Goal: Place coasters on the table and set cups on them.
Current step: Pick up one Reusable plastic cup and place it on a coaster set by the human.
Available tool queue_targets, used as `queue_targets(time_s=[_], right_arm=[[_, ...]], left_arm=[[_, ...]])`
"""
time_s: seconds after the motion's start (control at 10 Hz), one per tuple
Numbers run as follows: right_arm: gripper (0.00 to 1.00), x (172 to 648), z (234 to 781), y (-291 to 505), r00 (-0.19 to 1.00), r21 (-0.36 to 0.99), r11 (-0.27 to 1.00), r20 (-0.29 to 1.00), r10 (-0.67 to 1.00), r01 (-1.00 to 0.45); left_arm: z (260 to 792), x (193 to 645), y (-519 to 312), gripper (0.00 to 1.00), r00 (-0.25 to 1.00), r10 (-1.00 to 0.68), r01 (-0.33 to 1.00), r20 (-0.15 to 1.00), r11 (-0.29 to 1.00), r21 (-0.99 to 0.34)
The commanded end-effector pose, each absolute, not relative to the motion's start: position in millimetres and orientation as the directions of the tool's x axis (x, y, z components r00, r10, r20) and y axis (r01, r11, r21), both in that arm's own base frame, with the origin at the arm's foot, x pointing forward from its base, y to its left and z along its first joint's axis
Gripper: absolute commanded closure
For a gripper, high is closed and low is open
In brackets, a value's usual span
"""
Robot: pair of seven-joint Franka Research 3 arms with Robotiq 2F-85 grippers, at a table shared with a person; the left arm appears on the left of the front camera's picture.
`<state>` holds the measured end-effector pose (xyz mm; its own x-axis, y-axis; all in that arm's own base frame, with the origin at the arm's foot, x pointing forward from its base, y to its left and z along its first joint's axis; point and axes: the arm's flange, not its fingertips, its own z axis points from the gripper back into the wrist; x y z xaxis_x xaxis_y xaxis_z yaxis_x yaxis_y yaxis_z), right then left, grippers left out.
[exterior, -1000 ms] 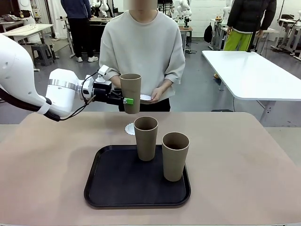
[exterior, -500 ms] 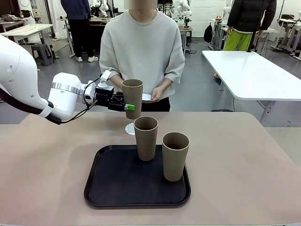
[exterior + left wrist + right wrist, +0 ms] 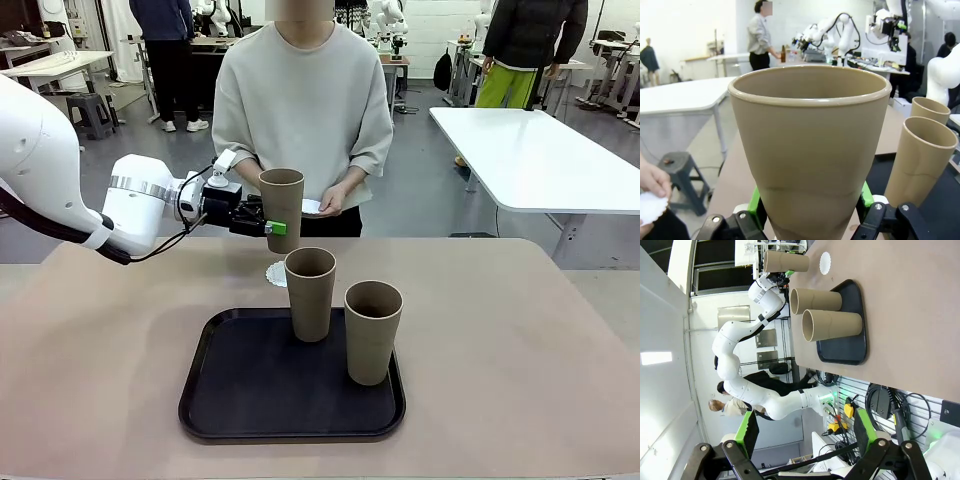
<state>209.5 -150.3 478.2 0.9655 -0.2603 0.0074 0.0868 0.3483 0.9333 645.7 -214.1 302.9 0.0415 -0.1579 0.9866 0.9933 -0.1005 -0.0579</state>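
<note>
Two fingers of the right gripper (image 3: 805, 424) stand wide apart with nothing between them, held well back from the table (image 3: 520, 350) and looking along it from one side. On the table's near half lies a black tray (image 3: 215, 400) carrying two cups (image 3: 372, 332), both upright and empty; one stands at the tray's right, the other (image 3: 311, 294) at its far edge, the pair close but not touching. Just beyond the tray a coaster (image 3: 275, 273) lies flat on the bare table, its right part hidden behind the farther tray cup. Past the coaster, near the table's far edge, the left gripper (image 3: 272, 227) is closed on the lower part of a third cup (image 3: 281, 208), green pads pressed to either side of its wall; this cup is upright, rim up, raised off the table and apart from the coaster. At the far side stands a person whose hand (image 3: 335, 199) holds a second coaster (image 3: 310, 207) level, just right of the raised cup
</note>
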Motion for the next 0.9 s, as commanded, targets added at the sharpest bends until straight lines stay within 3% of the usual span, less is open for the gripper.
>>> queue_targets(time_s=[0.0,0.8], right_arm=[[0.0,210,478,-151,0.966,0.94,0.334,0.018,-0.259,0.072],[0.0,210,478,-151,0.966,0.94,0.334,0.018,-0.259,0.072]], left_arm=[[291,651,-221,0.16,0.011,-0.162,0.994,0.987,-0.103,-0.028],[255,657,-227,0.16,0.024,-0.186,0.992,0.982,-0.118,-0.047]])
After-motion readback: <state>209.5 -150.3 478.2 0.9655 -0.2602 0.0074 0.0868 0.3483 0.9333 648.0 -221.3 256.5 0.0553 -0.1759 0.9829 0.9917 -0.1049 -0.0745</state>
